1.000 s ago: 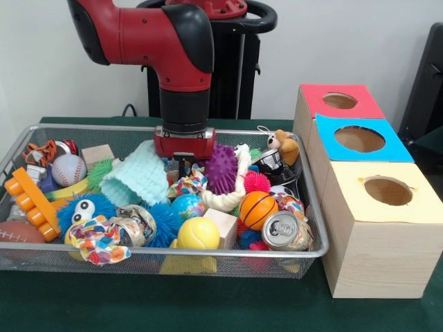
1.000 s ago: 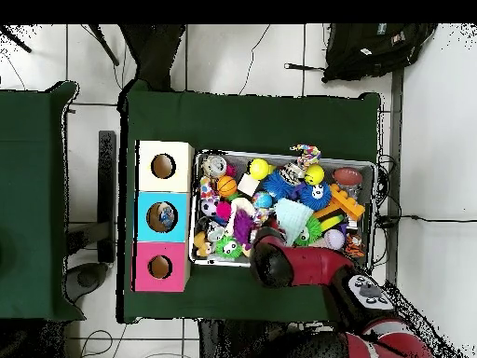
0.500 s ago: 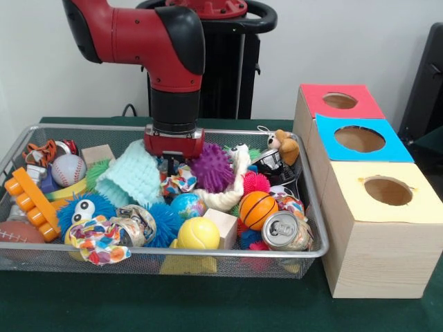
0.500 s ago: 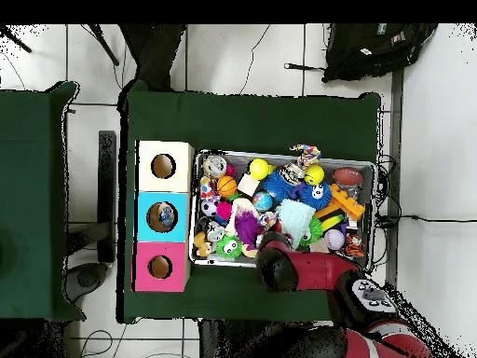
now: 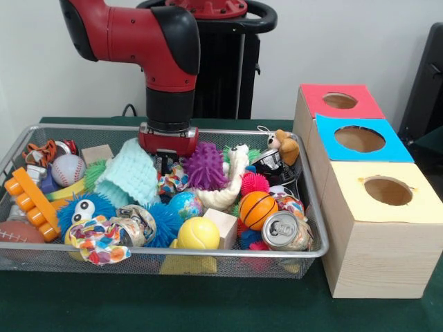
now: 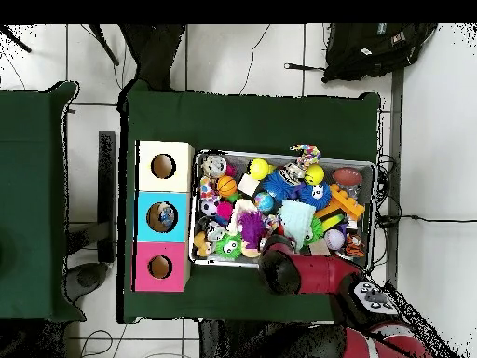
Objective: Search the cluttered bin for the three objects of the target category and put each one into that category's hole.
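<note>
The wire bin (image 5: 315,207) is packed with toys. My gripper (image 5: 165,164) reaches down into the clutter near the bin's far side, between a mint knitted piece (image 5: 131,173) and a purple spiky ball (image 5: 205,166); its tips are buried among the toys. Balls in the bin include a small basketball (image 5: 258,209), a yellow ball (image 5: 198,233), a baseball (image 5: 68,169) and a globe ball (image 5: 187,205). The wooden box beside the bin has a red hole (image 5: 340,101), a blue hole (image 5: 359,139) and a yellow hole (image 5: 387,191). Overhead, the arm's wrist (image 6: 278,264) covers the gripper.
A crushed can (image 5: 285,230), wooden block (image 5: 223,225), white rope toy (image 5: 228,187), pink spiky ball (image 5: 256,182), blue furry monster (image 5: 86,209) and orange toy (image 5: 31,200) crowd the bin. A plush animal (image 5: 282,146) lies at its far right corner. Green cloth (image 5: 208,304) covers the table.
In the front view the gripper has slid left along the bin's far side. The purple spiky ball and the mint knitted piece shifted left with it.
</note>
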Motion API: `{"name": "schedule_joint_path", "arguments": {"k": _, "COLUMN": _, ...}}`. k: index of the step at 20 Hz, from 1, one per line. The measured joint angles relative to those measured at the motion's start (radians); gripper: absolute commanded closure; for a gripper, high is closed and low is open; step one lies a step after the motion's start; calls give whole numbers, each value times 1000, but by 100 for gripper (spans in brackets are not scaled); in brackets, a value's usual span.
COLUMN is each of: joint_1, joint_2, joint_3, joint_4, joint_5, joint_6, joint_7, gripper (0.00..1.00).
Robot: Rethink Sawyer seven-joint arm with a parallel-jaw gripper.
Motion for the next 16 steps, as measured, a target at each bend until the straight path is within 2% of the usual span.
{"name": "schedule_joint_path", "arguments": {"k": 16, "joint_1": -11, "joint_2": 0, "joint_3": -12, "joint_4": -1, "joint_5": -44, "joint_6": 0, "joint_7": 0, "gripper": 100}}
